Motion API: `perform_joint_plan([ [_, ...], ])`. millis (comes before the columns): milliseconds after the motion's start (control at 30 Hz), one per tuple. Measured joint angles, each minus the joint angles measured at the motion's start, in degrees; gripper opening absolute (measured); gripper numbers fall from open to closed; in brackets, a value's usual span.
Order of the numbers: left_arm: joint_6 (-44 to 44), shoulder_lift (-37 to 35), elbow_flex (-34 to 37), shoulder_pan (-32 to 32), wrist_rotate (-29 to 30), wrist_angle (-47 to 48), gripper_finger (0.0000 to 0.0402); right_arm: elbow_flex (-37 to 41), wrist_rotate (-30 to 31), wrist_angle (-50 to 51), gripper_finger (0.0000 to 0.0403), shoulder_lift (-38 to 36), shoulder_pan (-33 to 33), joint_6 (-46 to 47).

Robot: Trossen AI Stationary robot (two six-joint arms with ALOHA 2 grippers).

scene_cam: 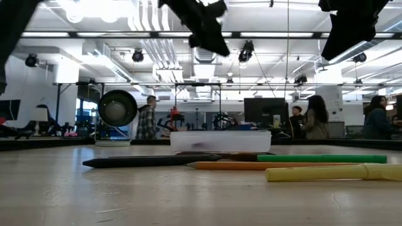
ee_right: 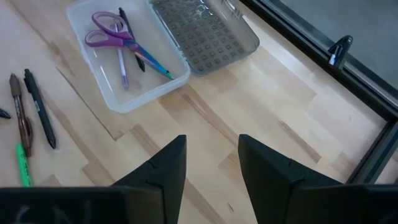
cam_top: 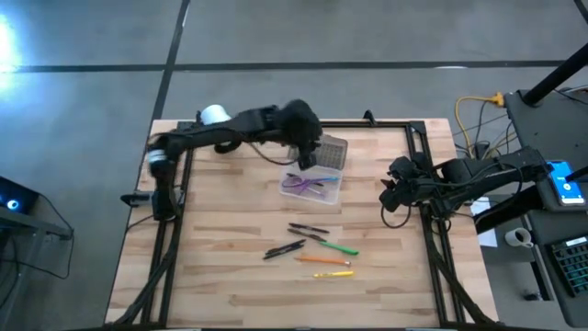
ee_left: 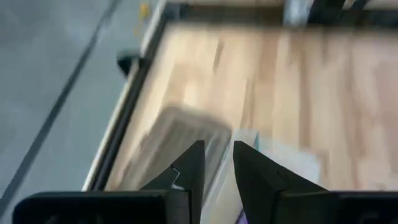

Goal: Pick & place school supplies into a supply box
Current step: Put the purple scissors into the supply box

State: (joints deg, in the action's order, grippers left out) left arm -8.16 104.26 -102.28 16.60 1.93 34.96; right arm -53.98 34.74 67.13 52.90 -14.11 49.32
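The supply box (cam_top: 312, 188) (ee_right: 127, 59) lies open in the middle of the table, its grey textured lid (cam_top: 333, 152) (ee_right: 205, 31) folded back flat toward the far edge. Inside lie purple-handled scissors (ee_right: 109, 31) and a few pens. Several pens rest on the wood nearer the front: three black (cam_top: 308, 228) (cam_top: 285, 248), a brown, a green (cam_top: 338, 245), an orange (cam_top: 322, 260) and a yellow (cam_top: 333, 273). My left gripper (cam_top: 308, 158) (ee_left: 217, 152) hovers over the lid's left part, open by a narrow gap and empty. My right gripper (cam_top: 390, 193) (ee_right: 212, 143) waits open, right of the box.
A white roll (cam_top: 214, 114) stands at the far left corner beside the left arm. A black frame (cam_top: 418, 138) runs along the table's edges. Bare wood lies left of the pens and between the box and the right gripper. People stand in the room beyond.
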Motion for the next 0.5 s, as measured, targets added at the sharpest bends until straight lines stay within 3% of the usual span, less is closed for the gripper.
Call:
perform_joint_plan([
  [267, 11.64, -20.22, 38.76, 1.07, -2.70, -25.95, 0.0070, 0.11, 0.21, -0.01, 0.0137, 0.04, 0.00, 0.00],
  [500, 20.34, -33.12, 58.72, 1.13, -0.69, -28.78, 0.0070, 0.11, 0.28, -0.04, 0.0137, 0.04, 0.02, 0.04],
])
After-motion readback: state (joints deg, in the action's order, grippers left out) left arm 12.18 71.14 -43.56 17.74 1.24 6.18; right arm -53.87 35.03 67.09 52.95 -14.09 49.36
